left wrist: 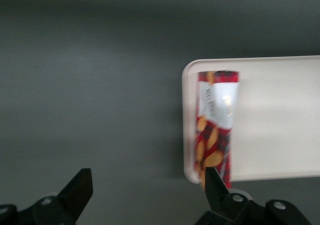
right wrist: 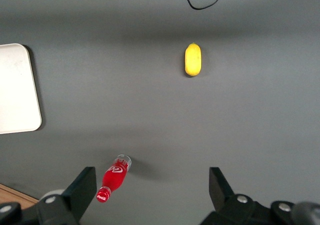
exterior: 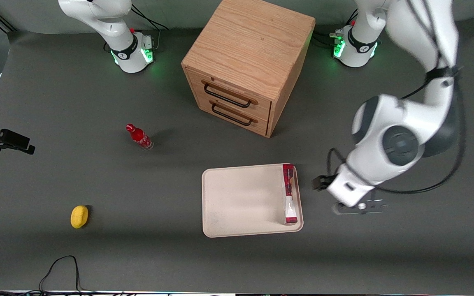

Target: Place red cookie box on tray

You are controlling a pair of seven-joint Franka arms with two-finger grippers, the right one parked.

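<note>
Colours from where I'm sitting: the desk (exterior: pixel 56 90) is plain dark grey. The tray (exterior: pixel 241 201) is cream-white, and the red cookie box (exterior: pixel 289 193) on it has red ends with a whitish patch and golden cookie prints in the wrist view. My tool (left wrist: pixel 145 195), open just beside the tray toward the working arm's end, has black fingers. The drawer cabinet (exterior: pixel 249 53) is light oak grain with dark handles. There's a red bottle (exterior: pixel 139 137) with white lettering and a yellow lemon-looking thing (exterior: pixel 79 216).
</note>
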